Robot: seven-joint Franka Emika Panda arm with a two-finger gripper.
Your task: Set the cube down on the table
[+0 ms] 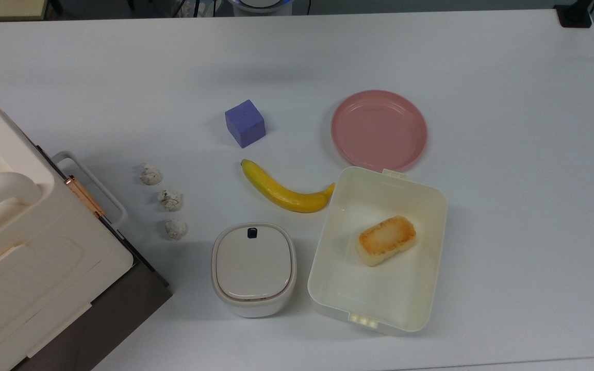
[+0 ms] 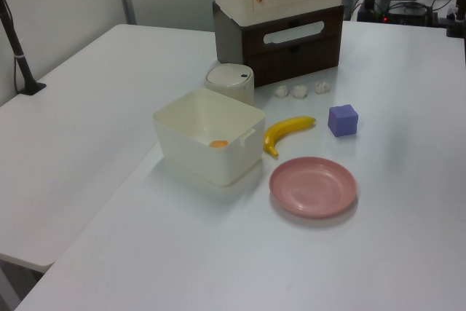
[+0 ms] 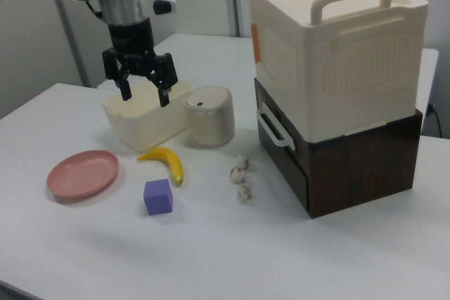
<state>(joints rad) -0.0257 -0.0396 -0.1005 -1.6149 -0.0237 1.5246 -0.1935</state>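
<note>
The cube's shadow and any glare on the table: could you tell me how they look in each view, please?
Top view: the cube casts only a faint, soft shadow on the table, lit evenly. Left view: a pale sheen lies across the table near the plate. Right view: soft shadow under the cube, no hard glare.

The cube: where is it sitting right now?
In the top view the cube rests on the table, just above the banana and left of the pink plate.

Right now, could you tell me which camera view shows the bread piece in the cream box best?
The top view: the bread piece lies fully exposed inside the cream box. The left view shows a sliver above the wall; the right view hides it.
</note>
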